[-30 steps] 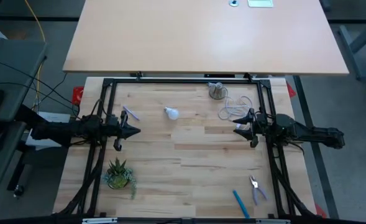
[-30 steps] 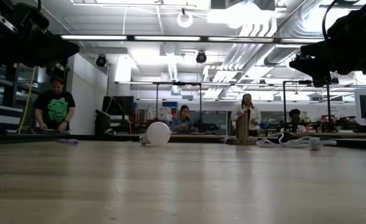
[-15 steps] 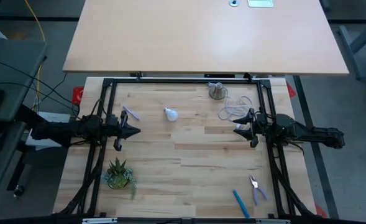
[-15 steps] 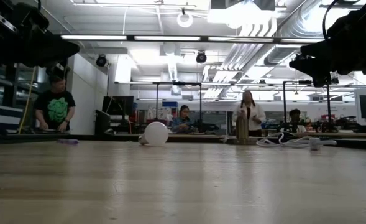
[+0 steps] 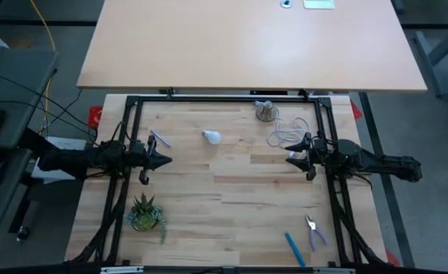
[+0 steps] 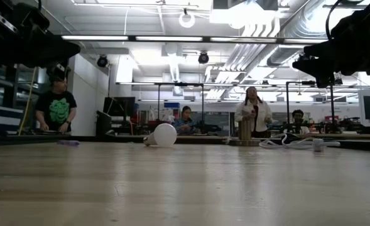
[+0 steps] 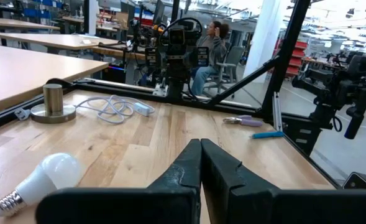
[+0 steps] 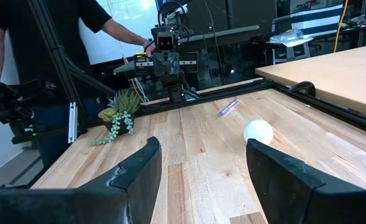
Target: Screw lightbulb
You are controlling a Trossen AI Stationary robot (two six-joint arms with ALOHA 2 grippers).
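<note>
The white lightbulb [image 5: 212, 137] lies on its side on the wooden table, far of centre, touched by no gripper. It also shows in the low view [image 6: 164, 135], the left wrist view [image 7: 40, 180] with its silvery screw base toward the camera, and the right wrist view [image 8: 258, 132]. The grey round-based socket [image 5: 265, 111] stands upright at the far edge, its white cord [image 5: 283, 134] coiled beside it. My left gripper [image 5: 167, 160] hovers shut and empty at the table's left. My right gripper [image 5: 287, 158] hovers open and empty at the right.
A small potted plant [image 5: 146, 213] stands near left. A purple pen [image 5: 160, 138] lies left of the bulb. Pliers [image 5: 312, 230] and a blue pen [image 5: 294, 248] lie near right. A black frame [image 5: 208, 97] rims the table. People stand in the room beyond.
The lightbulb has rolled a little on the table, ending slightly farther toward the right edge. Both arms have kept still.
</note>
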